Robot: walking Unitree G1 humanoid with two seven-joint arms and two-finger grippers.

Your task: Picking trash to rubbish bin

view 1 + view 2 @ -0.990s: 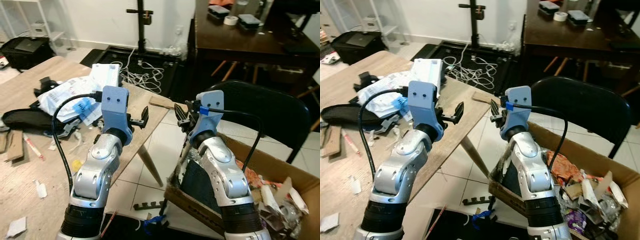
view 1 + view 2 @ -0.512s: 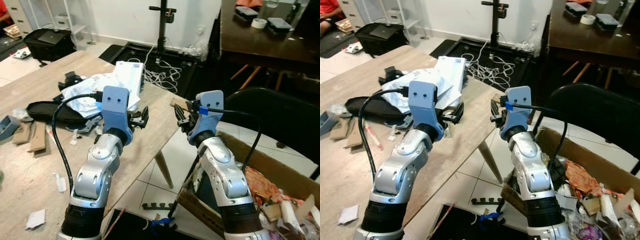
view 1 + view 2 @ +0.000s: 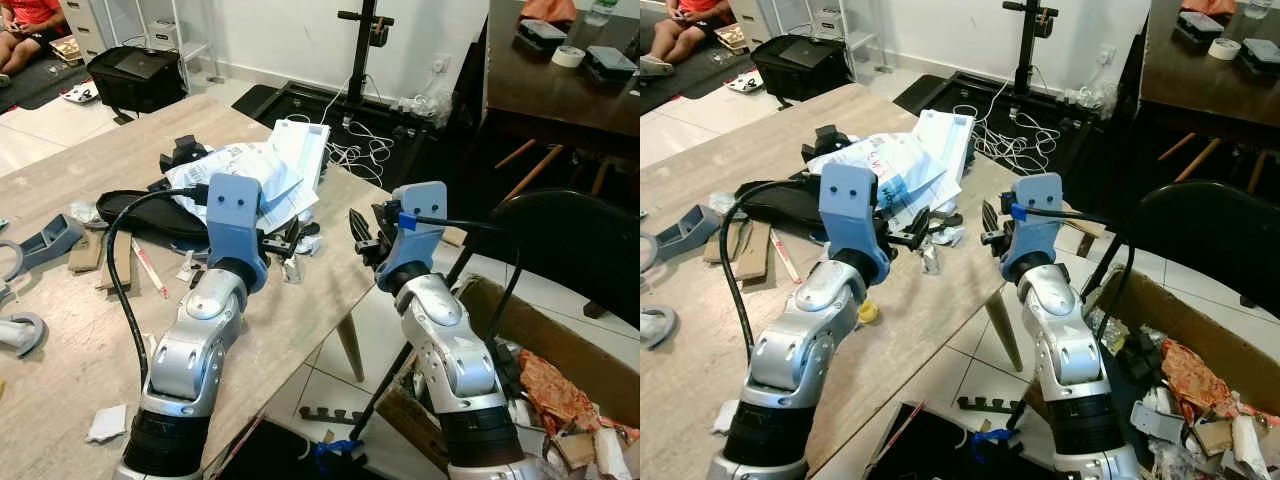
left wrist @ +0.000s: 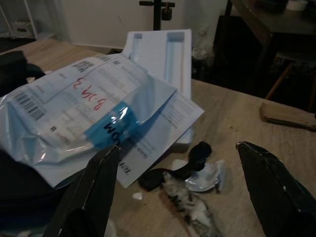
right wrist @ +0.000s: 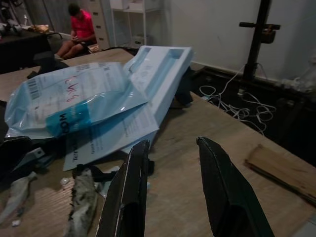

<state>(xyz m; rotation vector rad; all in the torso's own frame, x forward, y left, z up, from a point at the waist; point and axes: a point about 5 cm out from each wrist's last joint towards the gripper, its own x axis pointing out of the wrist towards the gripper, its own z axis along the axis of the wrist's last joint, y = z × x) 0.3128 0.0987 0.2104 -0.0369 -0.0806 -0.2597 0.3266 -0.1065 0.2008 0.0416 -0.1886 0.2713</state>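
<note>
A two-armed household robot faces a littered wooden worktop, both arms raised and empty. The left gripper hovers with its jaws wide apart over a crumpled wrapper lying just beside a blue-and-white mailer bag, at about twelve o'clock from the robot. The right gripper hangs near the worktop's right edge, jaws parted and holding nothing. A cardboard rubbish box of scraps waits on the floor at two o'clock. To grasp cleanly, the left arm should probably descend straight, straddle the wrapper alone, and close without snagging the bag's corner.
</note>
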